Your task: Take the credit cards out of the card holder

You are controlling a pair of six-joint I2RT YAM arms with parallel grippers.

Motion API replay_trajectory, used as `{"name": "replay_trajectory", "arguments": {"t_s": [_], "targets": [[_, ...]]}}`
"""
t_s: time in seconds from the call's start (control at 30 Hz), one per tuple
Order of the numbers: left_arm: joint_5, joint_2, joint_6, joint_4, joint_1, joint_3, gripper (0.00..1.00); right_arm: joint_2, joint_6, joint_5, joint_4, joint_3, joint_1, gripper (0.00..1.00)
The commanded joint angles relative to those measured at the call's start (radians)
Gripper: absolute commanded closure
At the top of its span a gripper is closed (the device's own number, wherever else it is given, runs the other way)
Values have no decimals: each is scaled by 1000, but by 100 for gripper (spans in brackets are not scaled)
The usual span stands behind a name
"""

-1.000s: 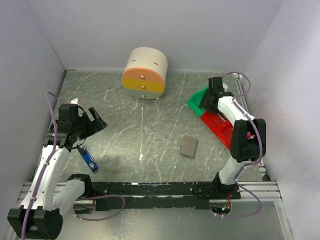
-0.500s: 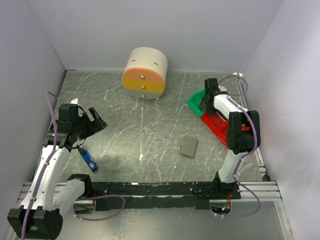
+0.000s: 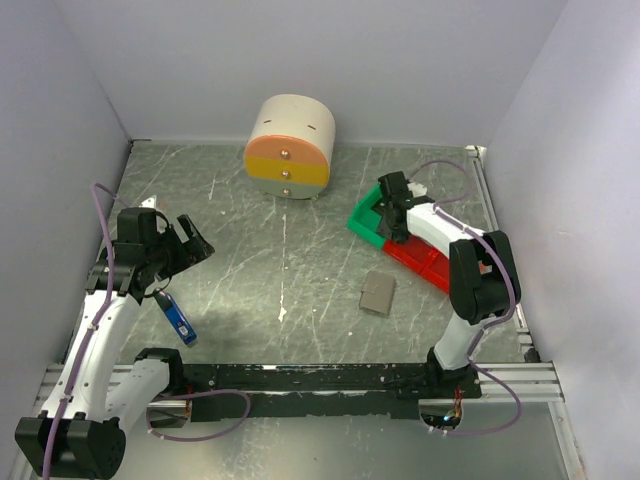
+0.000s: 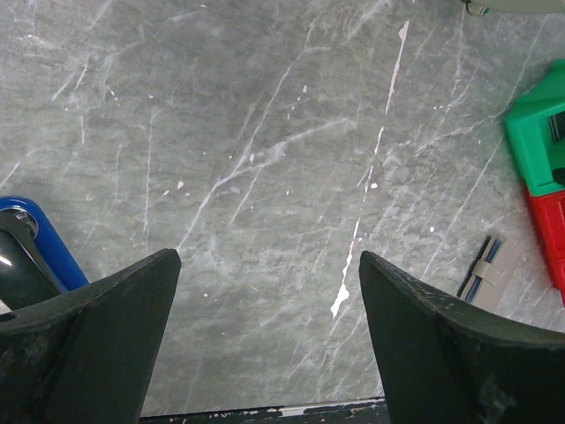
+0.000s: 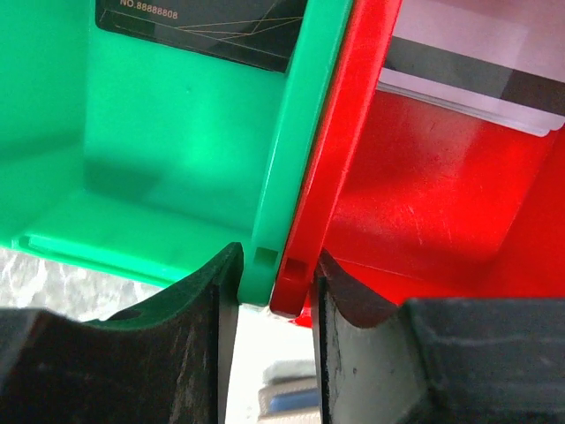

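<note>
Pinching the touching walls of green bin (image 5: pixel 177 150) and red bin (image 5: pixel 415 203), right tool (image 5: pixel 274 291) sits near card holder (image 3: pixel 377 293) lying flat on table (image 3: pixel 250 260), black credit card (image 5: pixel 203 26) in green, striped pale card (image 5: pixel 477 62) in red, left tool (image 4: pixel 269 265) spread wide beside blue stick (image 3: pixel 179 320).

The left gripper (image 4: pixel 267 265) takes up the lower corners, its two dark jaws set wide apart with nothing between them but grey, white-veined worktop (image 4: pixel 265 132). At 8 o'clock, a blue stick (image 4: pixel 40 238) pokes out from behind the left jaw. At 3 o'clock a green bin (image 4: pixel 538 132) meets the edge, with a red bin (image 4: pixel 554 234) touching it just below. At 4 o'clock the card holder (image 4: pixel 488 269) lies flat near the red bin, not touching it.
</note>
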Motion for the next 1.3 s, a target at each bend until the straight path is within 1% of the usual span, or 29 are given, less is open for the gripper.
{"name": "replay_trajectory", "arguments": {"t_s": [0.0, 0.2, 0.37, 0.53, 0.7, 0.9, 1.13, 1.2, 1.27], "targets": [[16, -9, 9, -7, 10, 5, 5, -57, 49, 19, -8, -32, 90, 66], [12, -8, 19, -16, 9, 3, 5, -70, 71, 31, -5, -59, 236, 67], [3, -12, 21, -26, 10, 10, 5, -52, 85, 46, -6, -48, 372, 68], [7, -13, 17, -23, 10, 8, 5, 2, 83, 86, -13, 2, 518, 68], [10, -12, 17, -20, 9, 8, 5, 90, 64, 100, -21, 93, 619, 68], [13, -16, 20, -25, 9, 6, 5, 167, 51, 93, -26, 180, 685, 68], [22, -23, 13, -23, 10, -1, 5, 198, 47, 83, -39, 245, 700, 67], [25, -23, 11, -21, 10, -4, 5, 198, 53, 81, -40, 259, 701, 66], [35, -23, 8, -16, 10, -7, 5, 201, 54, 75, -49, 279, 702, 62]]}}
